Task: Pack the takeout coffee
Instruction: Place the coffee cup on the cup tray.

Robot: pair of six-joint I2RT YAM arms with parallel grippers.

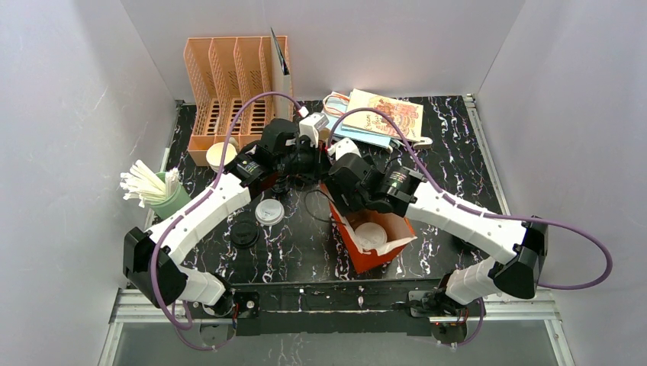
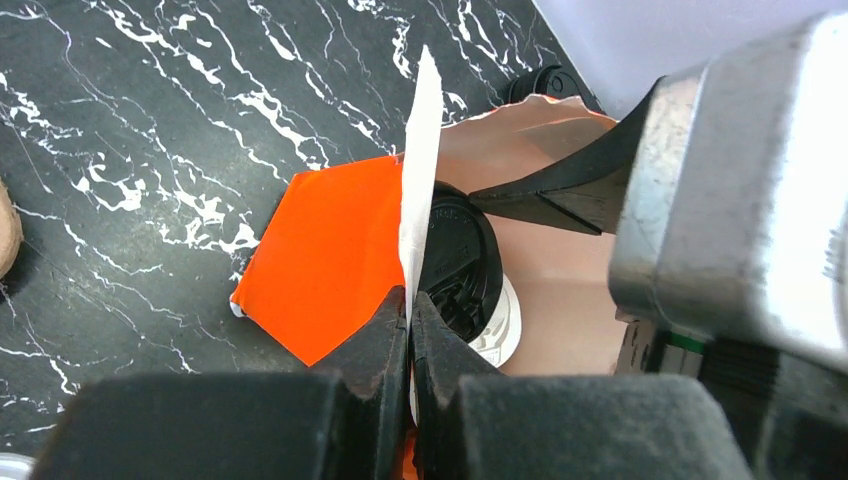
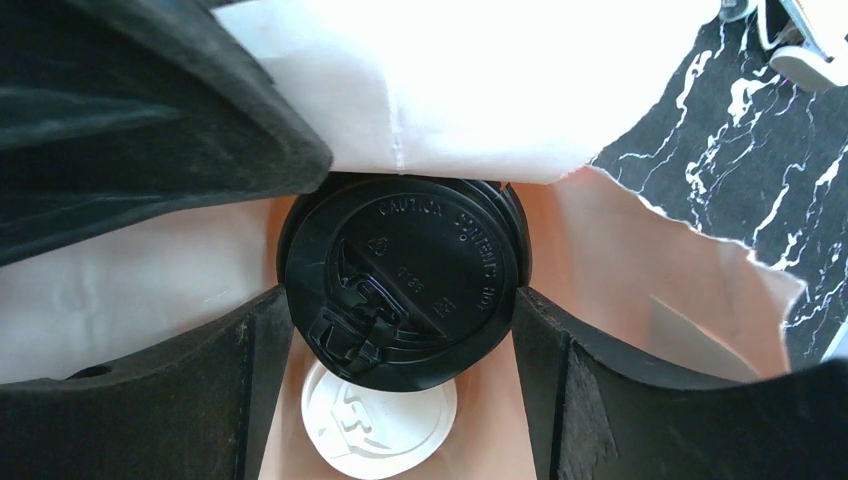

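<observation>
Takeout coffee (image 3: 400, 270), black lid on, is held inside the orange bag (image 3: 640, 260), above a white-lidded cup (image 3: 380, 420). Right hand (image 3: 400, 300) clamped across its lid. Left hand (image 2: 410, 310) pinched shut on the bag rim. Remaining, I'd say: release, withdraw.

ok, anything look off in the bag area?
The bag has a ragged rim on one side, possibly torn. Left gripper pinches its wall; right gripper holds a black-lidded cup over a white-lidded one already inside. Nothing spilled.
</observation>
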